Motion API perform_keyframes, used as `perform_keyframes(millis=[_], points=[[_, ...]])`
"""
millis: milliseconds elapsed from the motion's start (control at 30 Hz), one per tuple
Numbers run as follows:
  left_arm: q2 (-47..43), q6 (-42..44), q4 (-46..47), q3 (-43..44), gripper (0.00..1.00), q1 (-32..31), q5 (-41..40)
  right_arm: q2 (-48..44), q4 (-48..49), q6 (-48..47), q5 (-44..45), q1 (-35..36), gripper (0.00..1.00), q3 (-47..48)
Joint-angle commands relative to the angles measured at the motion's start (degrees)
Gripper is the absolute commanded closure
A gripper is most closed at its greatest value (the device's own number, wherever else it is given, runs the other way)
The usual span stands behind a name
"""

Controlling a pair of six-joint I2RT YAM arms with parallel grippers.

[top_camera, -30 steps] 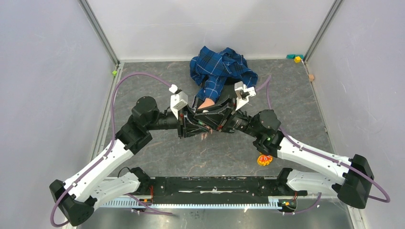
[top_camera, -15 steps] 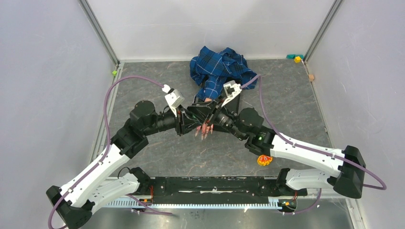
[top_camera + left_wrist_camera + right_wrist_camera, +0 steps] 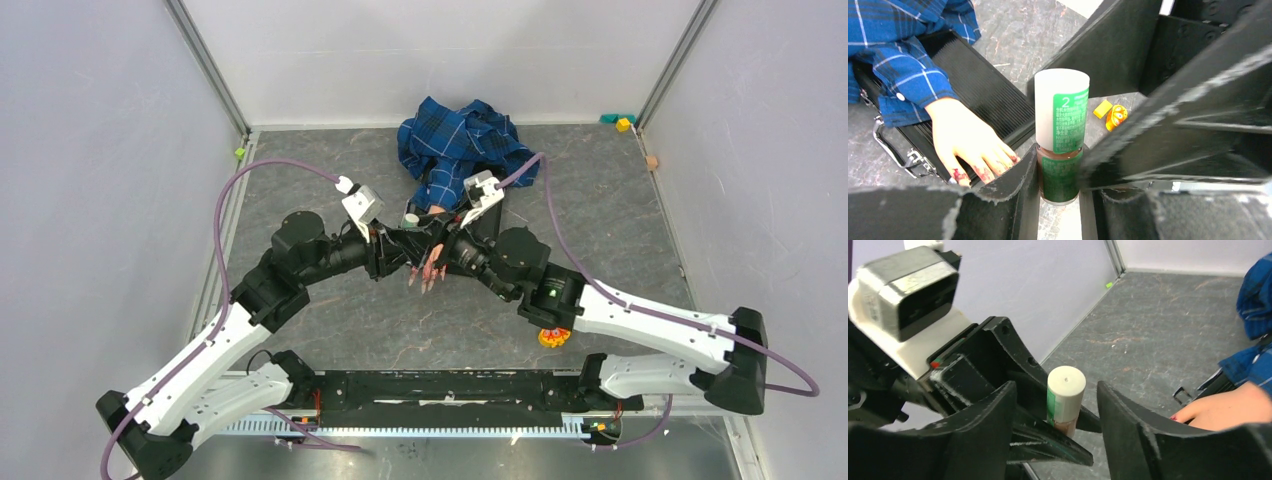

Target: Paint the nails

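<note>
- Grey marbled table (image 3: 620,220)
- Heap of blue plaid shirt (image 3: 460,140) at the far side
- Black ribbed case (image 3: 983,95), partly under the shirt
- Orange toy (image 3: 553,336) near the right arm
- Small green cube (image 3: 240,153) at the far left edge
- Yellow block (image 3: 623,124) and teal block (image 3: 607,118) in the far right corner

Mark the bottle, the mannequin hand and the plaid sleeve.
bottle (image 3: 1063,131): left wrist view, green label.
mannequin hand (image 3: 965,140): left wrist view, back of hand.
plaid sleeve (image 3: 905,80): left wrist view, forearm fabric.

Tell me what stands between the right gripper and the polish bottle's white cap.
Nothing visible does. The right gripper stands open, its jaws flanking the white cap with gaps on both sides. The left gripper clamps the bottle lower down, below the cap.
</note>
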Motion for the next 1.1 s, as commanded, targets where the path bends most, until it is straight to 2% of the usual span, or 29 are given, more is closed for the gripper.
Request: perform_keyframes(millis=[0,133,267,533,633,733,1067], points=[[0.42,2.19,7.42,1.81,0.98,0.3,1.84,-3.76,-4.12,-4.53,-2.18,1.81,0.29,2.56],[0.26,2.0,7.33,1.86,0.98,0.28,1.49,-7.08,-6.62,-5.54,-0.63,1.56,0.15,1.91],[0.33,1.5,7.24,1.9,0.98,0.3,1.2,-9.41,-10.46,-6.39,-1.7,-1.51,0.09,1.56],[1.89,-0.49,7.43,2.83,0.98,0.45,3.81,-12.32,-9.24,-5.77,-22.82,-16.44,0.02,-0.39],[2.52,-1.89,8.78,2.7,0.98,0.57,7.7,-12.01,-2.32,-3.59,-31.96,-19.11,0.02,-2.41],[2.88,-3.32,10.78,2.43,0.98,0.57,11.6,-12.45,9.46,1.35,-39.05,-20.6,0.02,-6.28],[4.93,-9.23,17.93,2.6,0.98,0.65,22.91,-7.18,26.3,10.85,-46.73,-20.91,0.02,-8.12]])
